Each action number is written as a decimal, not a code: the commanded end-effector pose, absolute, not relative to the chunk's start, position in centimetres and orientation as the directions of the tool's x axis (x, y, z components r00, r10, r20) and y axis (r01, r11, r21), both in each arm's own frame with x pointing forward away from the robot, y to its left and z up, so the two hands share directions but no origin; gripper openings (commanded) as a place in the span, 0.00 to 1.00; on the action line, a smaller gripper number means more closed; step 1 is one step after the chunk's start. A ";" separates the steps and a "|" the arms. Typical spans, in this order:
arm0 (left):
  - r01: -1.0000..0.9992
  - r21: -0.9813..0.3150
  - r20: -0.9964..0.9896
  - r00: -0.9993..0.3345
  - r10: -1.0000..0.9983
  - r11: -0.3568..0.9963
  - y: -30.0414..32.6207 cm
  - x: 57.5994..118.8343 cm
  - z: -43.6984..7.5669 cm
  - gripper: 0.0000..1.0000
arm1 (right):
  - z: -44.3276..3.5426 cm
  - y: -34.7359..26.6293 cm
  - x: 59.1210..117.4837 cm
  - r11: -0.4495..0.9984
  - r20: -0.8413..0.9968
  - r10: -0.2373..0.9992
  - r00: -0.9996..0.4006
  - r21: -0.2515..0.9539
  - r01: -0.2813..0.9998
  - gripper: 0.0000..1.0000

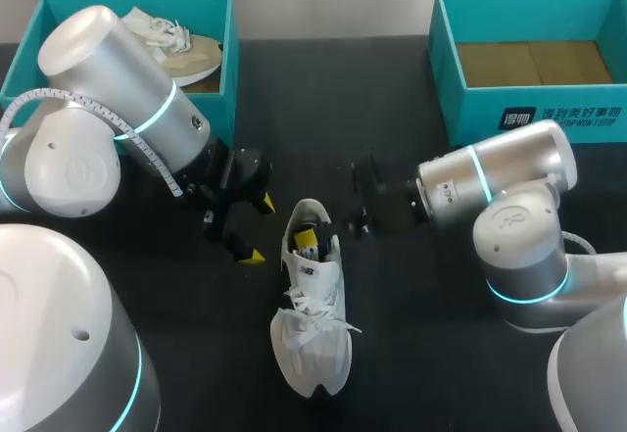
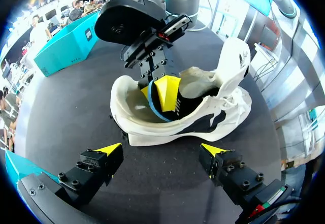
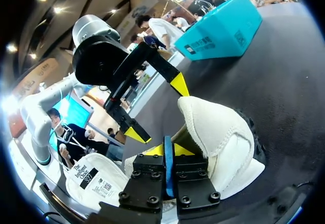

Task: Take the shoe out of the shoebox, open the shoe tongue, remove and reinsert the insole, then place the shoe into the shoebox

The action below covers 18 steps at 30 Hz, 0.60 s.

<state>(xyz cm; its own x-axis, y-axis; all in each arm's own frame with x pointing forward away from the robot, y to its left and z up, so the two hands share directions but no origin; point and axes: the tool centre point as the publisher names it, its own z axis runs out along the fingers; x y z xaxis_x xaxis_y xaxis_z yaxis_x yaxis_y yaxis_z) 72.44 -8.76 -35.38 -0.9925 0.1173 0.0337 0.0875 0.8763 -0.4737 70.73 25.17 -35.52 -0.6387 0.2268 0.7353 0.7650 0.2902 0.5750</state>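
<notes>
White sneaker (image 1: 313, 324) lies mid-worktop (image 1: 421, 354), toe toward the robot, between the 2 arms. Behind it stand 2 teal boxes: the left shoebox (image 1: 229, 60) holds another shoe (image 1: 181, 50), and the right shoebox (image 1: 534, 119) shows its cardboard floor. The left pincer (image 1: 258, 228) gapes open just beside the heel, touching nothing. The right pincer (image 1: 307, 239) sits inside the heel opening. Only the wrist views show it clamped on the blue-edged insole (image 2: 177, 113).
</notes>
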 end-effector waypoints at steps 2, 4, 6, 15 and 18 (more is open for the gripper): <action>0.088 -0.474 0.033 -0.992 0.118 0.876 -8.8 72.5 -35.5 1.00 | -36.4 25.3 69.8 0.283 0.741 0.231 -0.630 0.569 0.772 0.00; 0.088 -0.474 0.033 -0.992 0.118 0.876 -8.8 72.5 -35.5 1.00 | -35.9 25.2 69.9 0.283 0.734 0.235 -0.637 0.575 0.768 0.00; 0.088 -0.474 0.033 -0.992 0.118 0.876 -8.8 72.5 -35.5 1.00 | -35.3 25.3 70.1 0.295 0.723 0.238 -0.649 0.583 0.758 0.01; 0.088 -0.474 0.033 -0.992 0.118 0.876 -8.8 72.5 -35.5 1.00 | -33.4 25.6 71.3 0.362 0.671 0.250 -0.698 0.603 0.710 0.82; 0.088 -0.474 0.033 -0.992 0.118 0.876 -8.8 72.5 -35.5 1.00 | -33.1 25.6 71.5 0.380 0.661 0.255 -0.706 0.602 0.702 0.85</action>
<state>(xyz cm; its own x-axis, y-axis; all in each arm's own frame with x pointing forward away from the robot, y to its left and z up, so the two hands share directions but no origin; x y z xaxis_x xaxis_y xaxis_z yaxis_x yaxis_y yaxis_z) 72.44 -8.76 -35.38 -0.9925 0.1174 0.0337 0.0875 0.8763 -0.4737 71.05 25.46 -33.58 -0.7061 0.2454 0.6642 0.7038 0.3464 0.6202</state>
